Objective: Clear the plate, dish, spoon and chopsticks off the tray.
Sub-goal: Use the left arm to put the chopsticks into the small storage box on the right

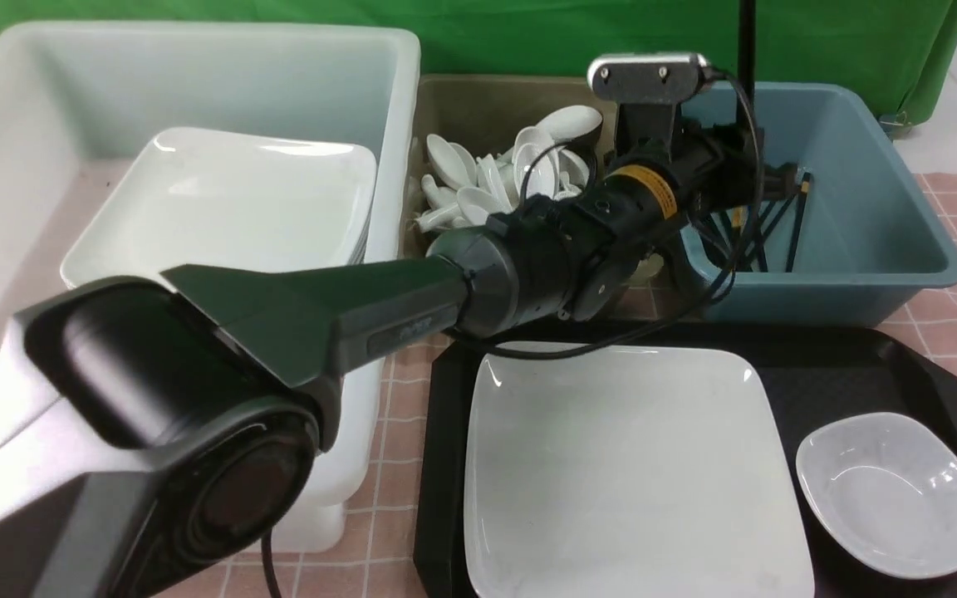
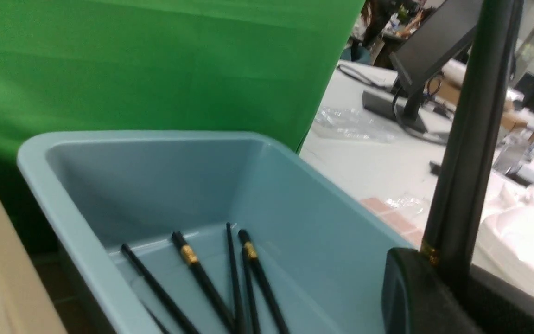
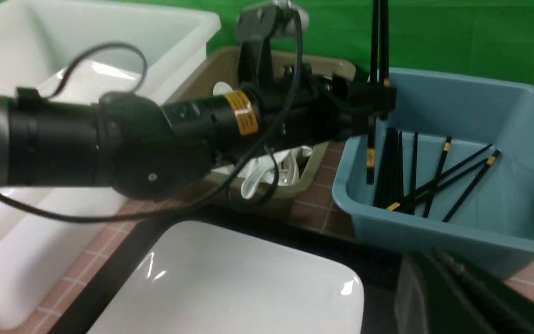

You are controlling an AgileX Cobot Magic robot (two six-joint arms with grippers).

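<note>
The left claw (image 3: pixel 377 98) reaches over the blue tub (image 1: pixel 877 274), clamped tight on the pair of chopsticks (image 3: pixel 378 37), which stand upright with their lower ends inside the tub above other loose chopsticks (image 3: pixel 434 176). The plate (image 1: pixel 628 465) and the small dish (image 1: pixel 894 490) lie side by side on the black tray (image 1: pixel 819 365). The right claw (image 3: pixel 438 269) is closed
</note>
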